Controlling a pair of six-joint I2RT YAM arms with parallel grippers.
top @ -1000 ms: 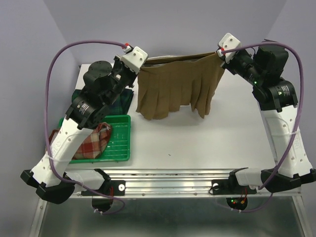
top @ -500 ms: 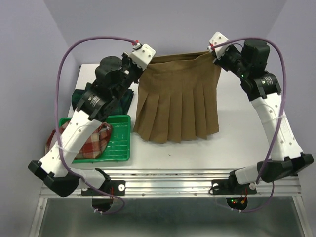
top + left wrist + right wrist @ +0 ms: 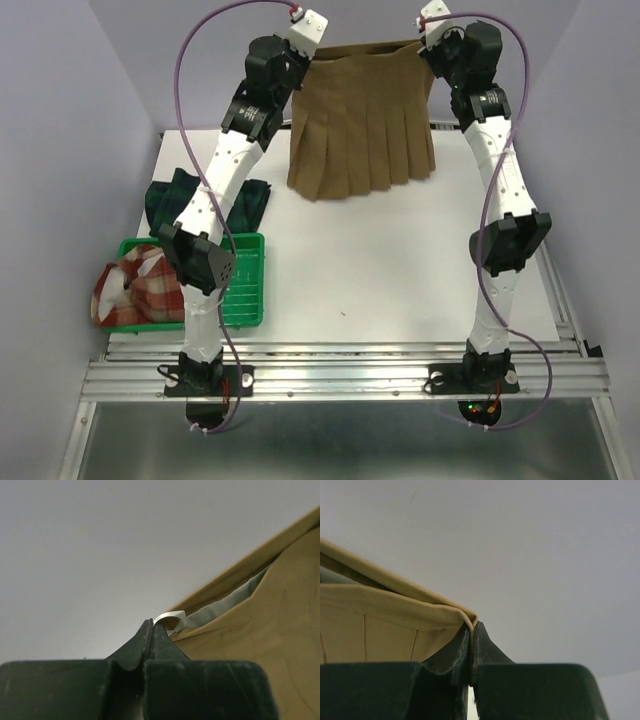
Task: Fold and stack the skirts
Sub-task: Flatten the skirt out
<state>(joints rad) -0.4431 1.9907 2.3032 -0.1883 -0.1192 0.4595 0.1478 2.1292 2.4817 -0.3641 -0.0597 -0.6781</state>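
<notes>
Rails point(image 3: 340, 365) of bare metal run along the near edge of the surface point(image 3: 400, 270), and both my arms rise from them. Just beyond, on my left, a green tray point(image 3: 248, 290) sits at the surface's edge. The red plaid skirt point(image 3: 135, 290) is bunched in a heap over the tray's left side and spills past its rim. Behind the tray lies the dark tartan skirt point(image 3: 255, 205), crumpled on the surface and partly hidden by my left arm.

Farther out, both arms stretch high toward the far wall, with purple cables point(image 3: 190, 60) looping above them. Between them hangs the tan pleated skirt point(image 3: 365, 125), held by its waistband. The band is stretched almost level from one end effector to the other and the pleats fall straight below it. I cannot tell whether the hem touches the far part of the surface.

My left end effector point(image 3: 316, 48) is clenched on the left corner of the waistband. The left wrist view shows its dark fingers pressed together with no gap, and a white label loop point(image 3: 170, 616) curling just past their tips. My right end effector point(image 3: 426, 45) is clenched on the right corner. The right wrist view shows the folded tan edge pinched right at the fingertips. Beyond both there is only plain pale wall point(image 3: 545, 540).
</notes>
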